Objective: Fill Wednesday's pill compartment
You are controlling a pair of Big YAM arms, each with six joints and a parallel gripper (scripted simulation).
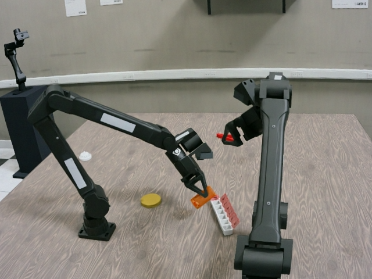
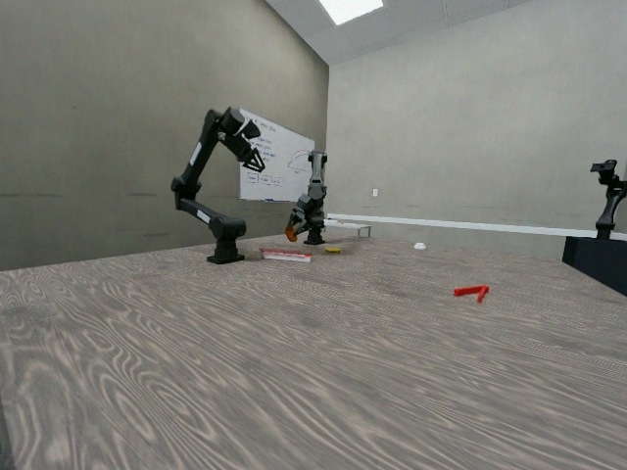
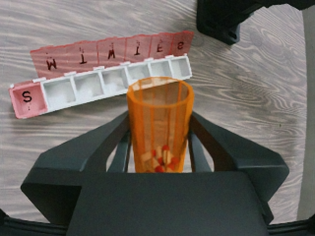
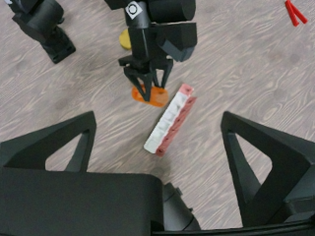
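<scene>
Beside the organiser (image 1: 221,217) (image 2: 286,256) (image 3: 116,82) (image 4: 167,123), the tool (image 1: 200,188) (image 2: 293,230) (image 3: 159,118) (image 4: 152,90) grips the bottle (image 1: 199,200) (image 2: 290,233) (image 3: 159,123) (image 4: 157,96)

A robotics lab surrounds my black arms, bolted by their base plates (image 1: 111,233) (image 2: 217,259) to a wood-grain table (image 1: 126,258) (image 2: 313,384). A whiteboard (image 2: 273,136) carries writing and sketched boxes; a bright ceiling panel (image 2: 350,9) lights plain grey walls (image 1: 126,39) (image 2: 470,131). In front of me, another small arm (image 1: 14,61) (image 2: 609,202) stands on a dark pedestal (image 1: 22,129) (image 2: 598,267), near socket-studded white trunking (image 1: 168,74) (image 2: 435,223).
</scene>
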